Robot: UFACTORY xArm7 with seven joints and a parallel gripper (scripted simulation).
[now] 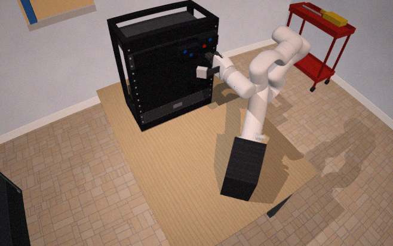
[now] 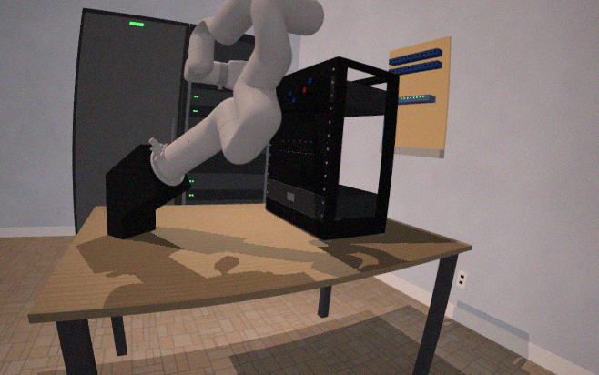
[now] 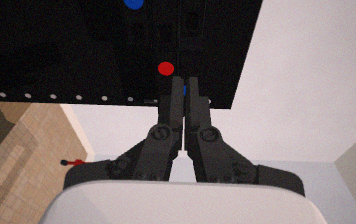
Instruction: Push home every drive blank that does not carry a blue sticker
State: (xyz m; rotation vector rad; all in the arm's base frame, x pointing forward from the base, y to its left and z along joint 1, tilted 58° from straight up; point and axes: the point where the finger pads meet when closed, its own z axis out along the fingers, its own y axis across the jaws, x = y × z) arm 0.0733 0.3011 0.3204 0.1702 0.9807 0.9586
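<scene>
The dark fingers are pressed together on nothing, before the black open-frame rack (image 1: 115, 48) near the desk's (image 1: 185, 179) far edge. Best to press the blank with the round red sticker (image 3: 165, 68) squarely and slowly, sparing its blue-stickered neighbours (image 3: 133, 4) and keeping the rack still.

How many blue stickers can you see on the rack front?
3: one at the upper right, two side by side left of the red sticker. One is partly hidden by the fingers in the wrist view.

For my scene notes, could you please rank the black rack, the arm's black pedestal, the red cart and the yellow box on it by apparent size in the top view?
1. Black rack
2. Arm's black pedestal
3. Red cart, though it stands farther off, so this is unsure
4. Yellow box
</scene>
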